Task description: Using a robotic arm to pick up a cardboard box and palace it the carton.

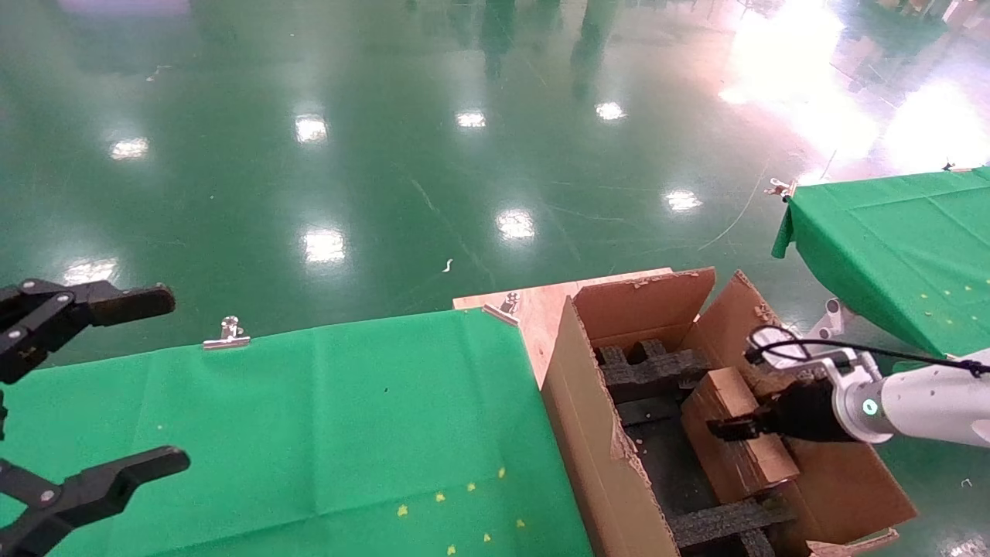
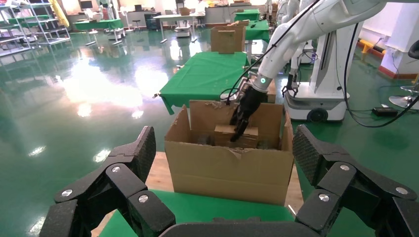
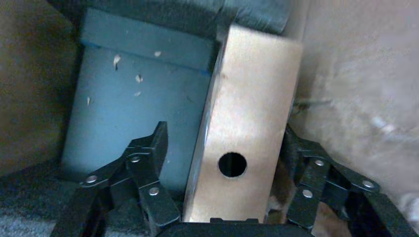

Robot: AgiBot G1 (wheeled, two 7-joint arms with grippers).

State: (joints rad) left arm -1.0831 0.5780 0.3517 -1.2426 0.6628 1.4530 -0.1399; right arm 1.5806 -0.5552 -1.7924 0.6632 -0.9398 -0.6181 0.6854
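Cardboard box (image 1: 735, 441) already inside carton (image 1: 595, 433), lower right of frame; release left.
Right gripper (image 3: 222, 168) w/ fingers spread either side of box, maybe not clamping; left gripper (image 1: 93, 387) parked open, far left.

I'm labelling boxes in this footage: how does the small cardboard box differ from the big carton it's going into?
The cardboard box is much smaller than the carton and sits inside it. The cardboard box is closed, with a round hole in one face; the carton is open on top, its flaps torn and ragged. The carton holds black foam dividers; the cardboard box lies tilted among them, between the right gripper fingers. Both are plain brown cardboard.
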